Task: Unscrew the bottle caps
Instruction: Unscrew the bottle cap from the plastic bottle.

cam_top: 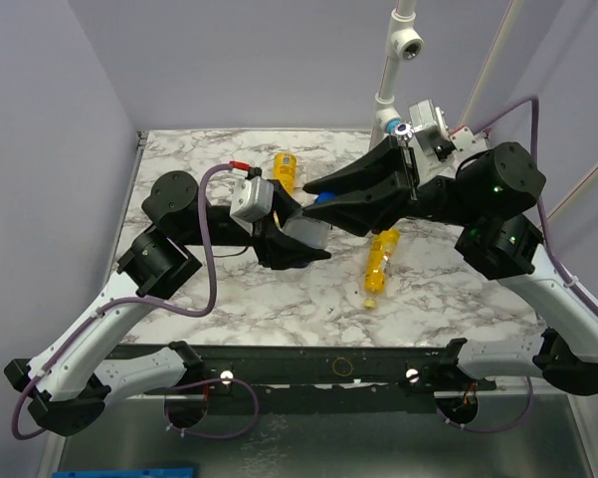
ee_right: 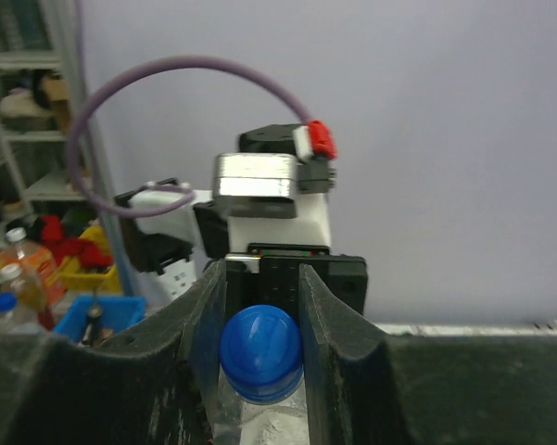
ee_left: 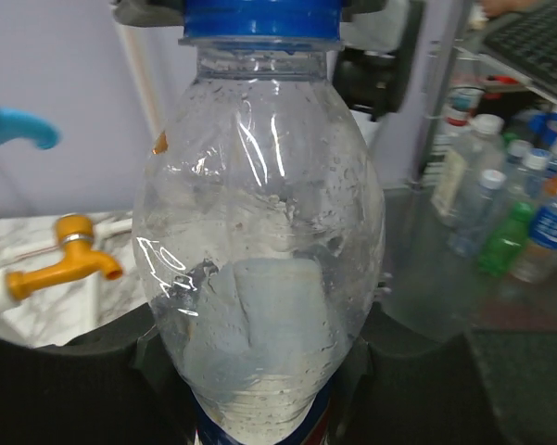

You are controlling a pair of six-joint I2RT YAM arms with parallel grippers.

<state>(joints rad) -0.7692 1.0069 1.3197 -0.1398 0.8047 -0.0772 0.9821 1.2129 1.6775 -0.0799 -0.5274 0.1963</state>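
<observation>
A clear bottle (ee_left: 259, 232) with a blue label band stands held up over the middle of the table, my left gripper (ee_left: 259, 408) shut around its lower body, a dark finger (ee_left: 130, 371) on each side. Its blue cap (ee_right: 260, 352) sits on the neck, and my right gripper (ee_right: 261, 315) is shut on it, both fingers (ee_right: 320, 324) pressed against the cap's sides. From above, the right gripper (cam_top: 323, 196) meets the left gripper (cam_top: 297, 242) at the blue cap (cam_top: 325, 198). A yellow-filled bottle (cam_top: 380, 264) lies on the marble. Another yellow bottle (cam_top: 285, 171) lies behind.
A white pole (cam_top: 398, 60) rises at the table's back right. A yellow tap-shaped piece (ee_left: 69, 255) and a blue one (ee_left: 18, 125) show to the left in the left wrist view. Several spare bottles (ee_left: 500, 213) stand off the table to the right.
</observation>
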